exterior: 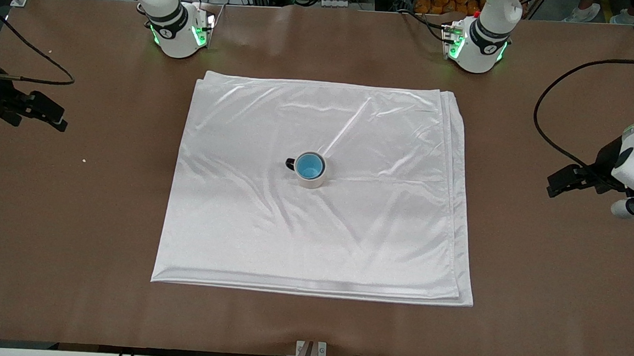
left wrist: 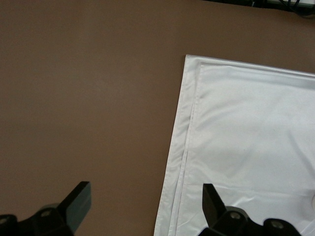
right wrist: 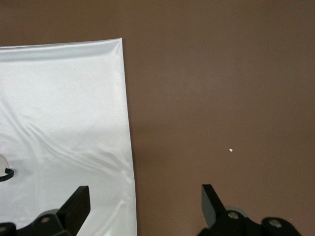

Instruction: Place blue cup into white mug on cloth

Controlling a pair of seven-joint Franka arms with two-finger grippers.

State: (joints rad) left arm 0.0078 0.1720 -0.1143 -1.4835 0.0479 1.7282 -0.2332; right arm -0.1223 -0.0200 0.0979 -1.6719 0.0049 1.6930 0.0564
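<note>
- Small light-blue handleless cup [exterior: 310, 167] sits upright inside the off-white cylindrical mug w/ small black handle [exterior: 311, 180]; only the cup's blue rim and interior show, ringed by the mug's cream wall.
- Mug handle points toward the right arm's end of the counter.
- Mug stands upright near the middle of the large shiny white folded fabric cloth [exterior: 313, 238], touching it; wrinkles fan out around the mug.
- Cloth lies flat on the brown counter [exterior: 71, 229], layered edges visible along the side toward the left arm's end and along the edge nearest the front camera.
- Left claw [exterior: 567, 181] hangs over bare counter at the left arm's end, well apart from the mug; released, nothing between its fingers. Left wrist view: both black fingers [left wrist: 78, 204] spread wide, cloth corner [left wrist: 246, 147] below, partly under one finger.
- Right claw [exterior: 46, 112] hangs over bare counter at the right arm's end, also well apart from the mug; released, empty. Right wrist view: fingers [right wrist: 76, 206] apart, cloth edge [right wrist: 64, 123] below, sliver of mug handle [right wrist: 6, 173] at the frame's border.
- Small pale crumb [exterior: 83, 160] on the counter btw. right claw and cloth.
</note>
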